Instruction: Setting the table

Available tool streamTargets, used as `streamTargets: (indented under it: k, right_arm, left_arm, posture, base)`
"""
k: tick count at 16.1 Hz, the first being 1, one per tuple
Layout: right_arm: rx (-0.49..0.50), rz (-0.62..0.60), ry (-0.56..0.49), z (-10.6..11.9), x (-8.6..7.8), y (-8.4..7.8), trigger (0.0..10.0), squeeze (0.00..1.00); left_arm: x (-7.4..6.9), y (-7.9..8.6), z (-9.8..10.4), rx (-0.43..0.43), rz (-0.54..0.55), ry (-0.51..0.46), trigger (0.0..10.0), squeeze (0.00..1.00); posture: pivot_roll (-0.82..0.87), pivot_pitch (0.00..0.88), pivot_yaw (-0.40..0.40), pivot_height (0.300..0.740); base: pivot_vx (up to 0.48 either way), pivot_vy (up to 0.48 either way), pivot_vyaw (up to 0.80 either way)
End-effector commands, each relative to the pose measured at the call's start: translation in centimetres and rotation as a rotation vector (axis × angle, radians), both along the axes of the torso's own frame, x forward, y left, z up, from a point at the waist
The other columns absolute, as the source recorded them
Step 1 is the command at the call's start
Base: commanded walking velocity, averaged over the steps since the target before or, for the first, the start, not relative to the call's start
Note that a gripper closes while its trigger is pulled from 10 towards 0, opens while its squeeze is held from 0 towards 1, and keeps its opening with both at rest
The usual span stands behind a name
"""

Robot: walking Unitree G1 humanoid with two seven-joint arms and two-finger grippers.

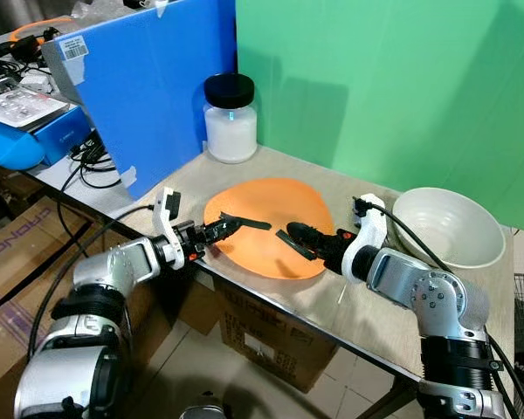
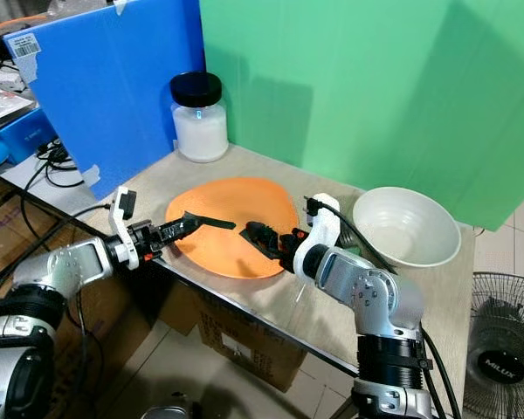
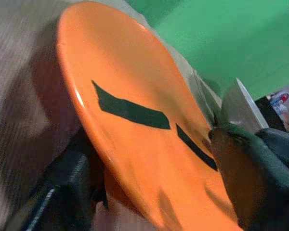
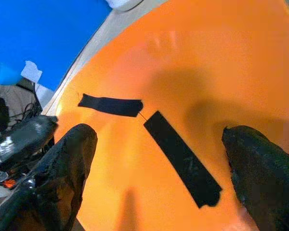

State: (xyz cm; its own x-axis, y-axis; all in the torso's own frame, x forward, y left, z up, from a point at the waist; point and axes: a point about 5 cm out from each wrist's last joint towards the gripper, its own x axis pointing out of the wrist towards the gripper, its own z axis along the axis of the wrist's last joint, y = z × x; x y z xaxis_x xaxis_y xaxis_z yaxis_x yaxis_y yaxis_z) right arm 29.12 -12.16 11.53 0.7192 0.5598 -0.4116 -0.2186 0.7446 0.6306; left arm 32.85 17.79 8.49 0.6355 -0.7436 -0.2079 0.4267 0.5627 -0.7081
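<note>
left eye view shows my left gripper (image 1: 217, 231) hovering over the orange plate's (image 1: 266, 218) left side, my right gripper (image 1: 304, 236) spread open over it, white bowl (image 1: 445, 229) at the right end, so setting seems barely begun.

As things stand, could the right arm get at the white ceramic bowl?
Probably yes: the white ceramic bowl sits beside the right arm, nothing between them, though the right gripper now hovers open over the orange round plate.
</note>
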Motion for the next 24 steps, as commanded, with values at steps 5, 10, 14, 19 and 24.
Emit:
streamTargets:
  k: [5,10,14,19,24]
  right_arm:
    - [0.041,0.030,-0.038,0.9,-0.2,0.2,10.0,0.00]
    - [0.055,0.041,-0.048,1.1,-0.2,0.4,10.0,0.00]
    - [0.051,0.046,-0.060,1.4,-0.1,0.3,10.0,0.00]
    - [0.017,0.070,-0.117,2.1,0.0,0.4,10.0,0.00]
    - [-0.009,0.032,-0.484,8.8,0.1,-0.9,10.0,0.00]
  left_arm:
    - [0.0,-0.9,0.6,-0.105,0.010,-0.044,0.0,0.00]
    - [-0.1,-0.7,0.5,-0.098,0.021,-0.024,0.0,0.00]
    - [-0.2,-0.4,0.1,-0.067,0.042,0.010,0.0,0.00]
    - [-0.1,0.3,-0.3,-0.032,0.115,0.031,0.0,0.00]
    - [0.5,1.6,1.0,0.018,0.243,-0.080,0.0,0.00]
  posture:
    - [0.11,0.000,0.031,0.727]
    - [0.12,0.000,0.030,0.727]
    - [0.12,0.000,0.029,0.727]
    - [0.12,0.000,0.030,0.727]
    - [0.13,0.000,0.026,0.727]
  base:
    - [0.000,0.000,0.00]
    - [0.000,0.000,0.00]
    - [0.000,0.000,0.00]
    - [0.000,0.000,0.00]
    - [0.000,0.000,0.00]
